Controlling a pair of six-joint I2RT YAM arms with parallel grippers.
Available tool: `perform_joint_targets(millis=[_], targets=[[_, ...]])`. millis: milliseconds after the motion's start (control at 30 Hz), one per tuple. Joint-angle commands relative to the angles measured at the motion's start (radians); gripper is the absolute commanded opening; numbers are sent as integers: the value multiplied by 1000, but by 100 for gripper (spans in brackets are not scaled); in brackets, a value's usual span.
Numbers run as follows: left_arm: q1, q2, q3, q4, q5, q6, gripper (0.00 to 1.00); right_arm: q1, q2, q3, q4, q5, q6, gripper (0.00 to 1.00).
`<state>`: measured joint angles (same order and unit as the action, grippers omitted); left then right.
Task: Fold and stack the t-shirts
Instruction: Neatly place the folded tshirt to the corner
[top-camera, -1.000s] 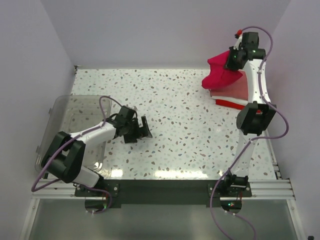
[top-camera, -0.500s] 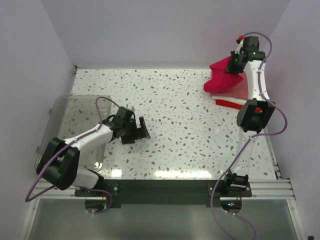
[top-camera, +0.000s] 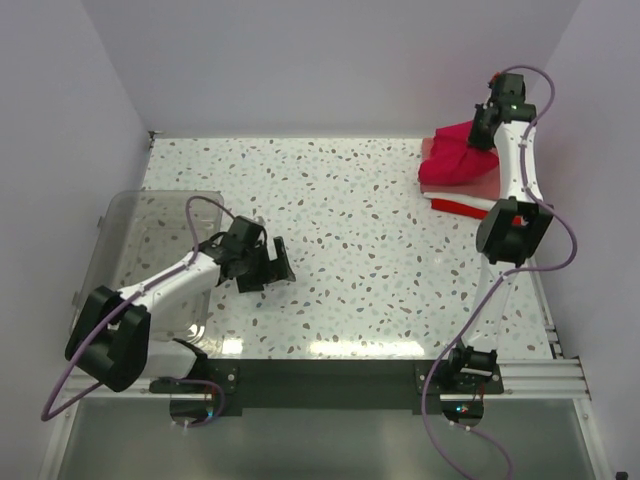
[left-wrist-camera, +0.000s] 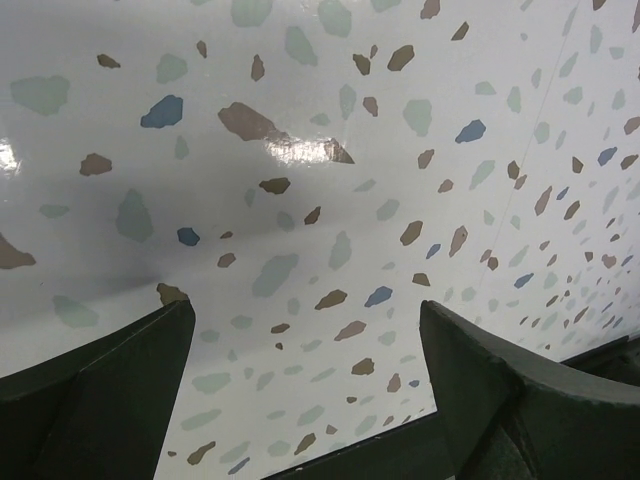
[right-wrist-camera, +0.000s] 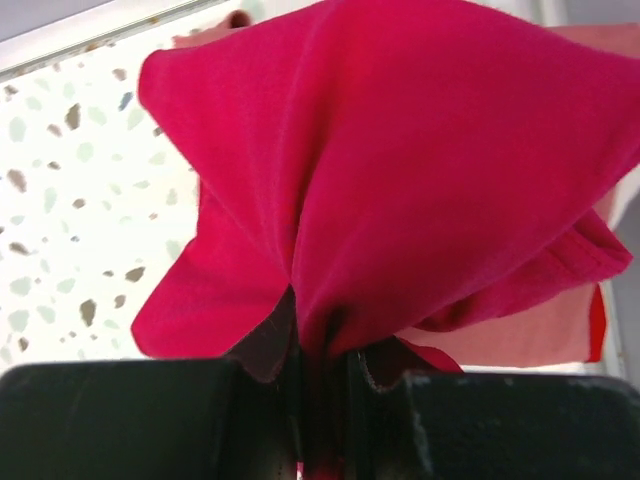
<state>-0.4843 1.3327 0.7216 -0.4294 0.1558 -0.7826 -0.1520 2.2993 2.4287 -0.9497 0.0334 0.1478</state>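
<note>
At the left edge of the speckled table (top-camera: 380, 260) stands a clear plastic bin (top-camera: 130, 215). Just right of it, the left jaws are spread wide and empty, low over bare table. In the far right corner, the right jaws pinch a gathered fold of the crimson t-shirt (right-wrist-camera: 400, 170), which drapes onto the stack of folded shirts (top-camera: 478, 187), salmon-pink above red.

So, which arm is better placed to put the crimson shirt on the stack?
Right. The right gripper is shut on the crimson shirt, just over the stack. The left gripper is open over the table by the bin, far from both.
</note>
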Motion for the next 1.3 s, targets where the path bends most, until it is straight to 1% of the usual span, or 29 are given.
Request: perform_joint_targets(millis=[0,33,67,133,233,367,433,533,600,733,767,833,867,900,967,1033,1067,1100,1133,1167,1200,1267], targets=[[7,-58,29,-68,-35,17,100,-17,-50,20,68,140,33,13],[7,-64,35,-80,-54,20,100,-18,-58,15,71,157,38,72],[7,-76,47,-106,-65,28,100,-20,-63,6,72,184,35,98],[7,-87,56,-124,-82,32,100,-20,-93,-9,74,206,27,99],[7,-109,65,-134,-93,28,100,-21,-179,-100,104,252,9,99],[7,-112,82,-140,-84,19,100,-23,-310,-279,198,290,-1,99],[7,-112,99,-152,-87,19,100,-24,-374,-318,221,298,-4,99],[7,-118,113,-163,-96,26,100,-23,-423,-368,224,306,-2,99],[7,-122,121,-172,-102,32,100,-24,-477,-408,233,286,9,99],[7,-138,144,-195,-120,36,100,-24,-573,-499,272,199,41,99],[7,-144,147,-198,-125,34,100,-23,-592,-544,278,136,67,99],[7,-153,162,-212,-140,32,100,-15,-658,-606,304,73,91,99],[7,-159,168,-215,-145,32,100,-11,-684,-676,315,33,111,99],[7,-162,174,-221,-153,37,100,2,-719,-709,322,22,114,99],[7,-165,194,-235,-177,43,100,57,-741,-775,306,25,98,99],[7,-167,206,-238,-188,51,100,133,-750,-821,252,52,79,99],[7,-167,210,-236,-187,60,100,144,-758,-841,240,49,76,99],[7,-164,213,-238,-185,68,100,201,-770,-870,235,42,84,99],[7,-161,222,-244,-183,71,100,216,-799,-902,241,28,91,99],[7,-156,225,-246,-183,81,100,235,-819,-972,247,17,114,99],[7,-153,226,-244,-180,88,100,268,-839,-1003,252,-13,122,99],[7,-150,233,-243,-177,103,100,308,-883,-1078,241,-26,145,99]])
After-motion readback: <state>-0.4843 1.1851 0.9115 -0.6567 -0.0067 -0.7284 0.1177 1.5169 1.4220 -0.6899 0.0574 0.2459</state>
